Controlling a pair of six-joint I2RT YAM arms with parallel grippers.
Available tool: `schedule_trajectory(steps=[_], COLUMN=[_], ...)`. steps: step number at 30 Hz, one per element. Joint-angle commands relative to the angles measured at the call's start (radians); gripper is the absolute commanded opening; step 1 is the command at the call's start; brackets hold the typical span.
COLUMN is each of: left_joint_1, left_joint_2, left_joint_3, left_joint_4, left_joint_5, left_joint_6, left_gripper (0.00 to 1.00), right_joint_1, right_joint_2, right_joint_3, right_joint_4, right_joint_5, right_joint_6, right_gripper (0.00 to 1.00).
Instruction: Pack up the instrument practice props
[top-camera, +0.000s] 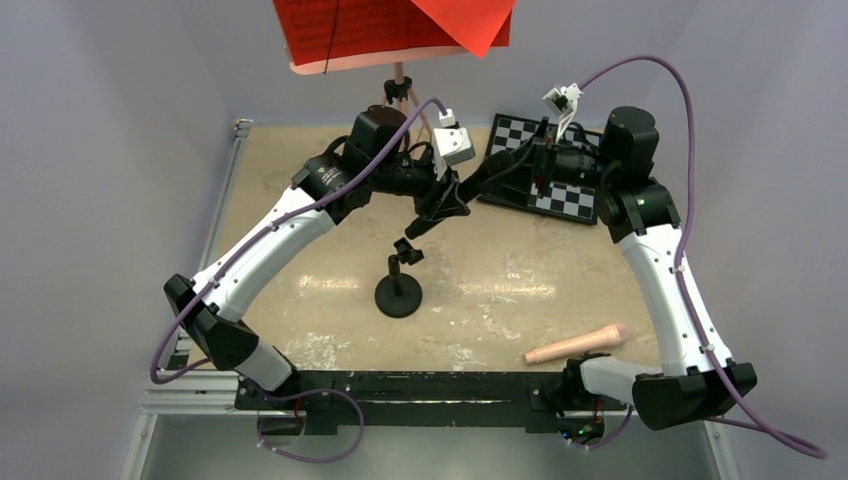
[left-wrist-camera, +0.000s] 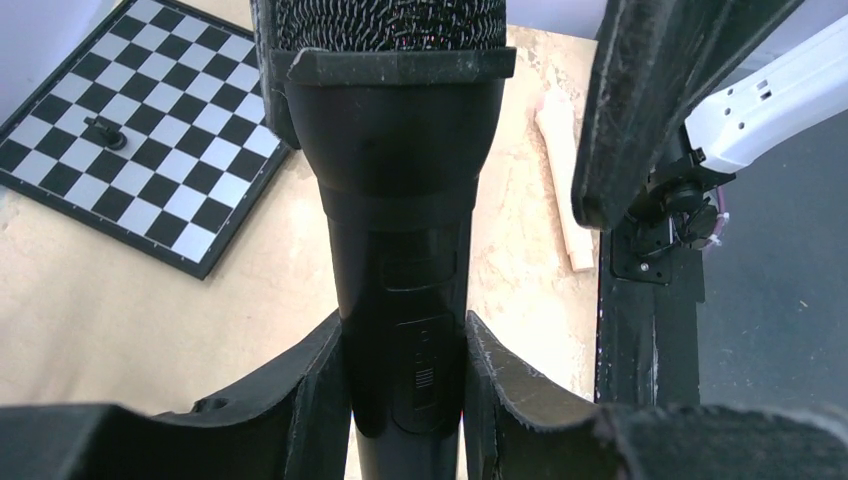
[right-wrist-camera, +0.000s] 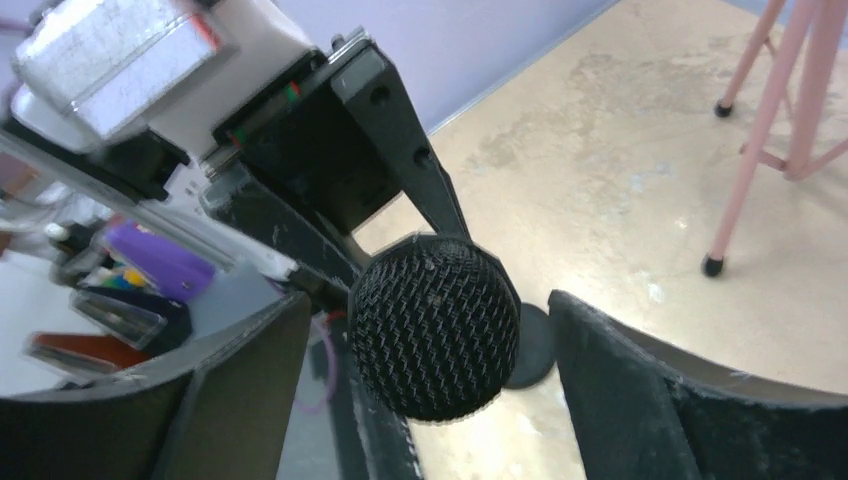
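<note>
left fingers (left-wrist-camera: 300, 410) clamped on the microphone (left-wrist-camera: 405, 230) handle, mid-air over the bench (top-camera: 500, 280); its long axis points head-first at the right arm. right fingers (right-wrist-camera: 640, 400) sit open either side of the mesh head.

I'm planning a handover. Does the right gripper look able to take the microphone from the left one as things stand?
Probably yes: the right gripper is open, a finger on each side of the microphone at its mesh head, nothing between. The left gripper is shut on its handle.
</note>
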Motion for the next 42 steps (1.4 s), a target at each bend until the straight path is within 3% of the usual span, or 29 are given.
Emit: schedule_trajectory(steps=[1,8,13,19,23,31,42], left_joint_1=[0.024,0.201,0.263,0.606,0.775,0.882,0.995], left_joint_2=[-0.075,-0.204,-0.377,-0.39,-0.301,-0.202,-0.191], left_joint_3=[-0.005,-0.039,-0.287,-0.494,-0.557,-0.686,-0.876], left_joint_4=[-0.012,-0.216,-0.322,-0.292,-0.252,-0.133,0.065], left_joint_5=[-0.041,-0.13,-0.291,-0.377,-0.378,-0.495,-0.605], left_joint_6=[0.007,0.079,0.239,0.058,0.068,0.179,0.297], left_gripper=[0.0,0.0,0.0,0.0,0.0,0.0,0.0], right_joint_1=[-0.004,-0.076,-0.078,-0.077,-0.077,-0.077,-0.078], right_joint_2=[-0.06,-0.096,-0.105,-0.075,-0.056,-0.054,-0.07], right_joint_3=[-0.01,-0.051,-0.103,-0.084,-0.064,-0.039,-0.061], right_joint_4=[-0.075,-0.158,-0.161,-0.171,-0.199,-0.242,-0.277], right_joint_5=[0.065,0.103,0.144,0.157,0.159,0.191,0.214], right_joint_6=[-0.027,-0.059,-0.084,-0.118,-0.157,-0.214,-0.231], right_gripper=[0.98,0.99,0.99,0.99,0.99,0.99,0.99])
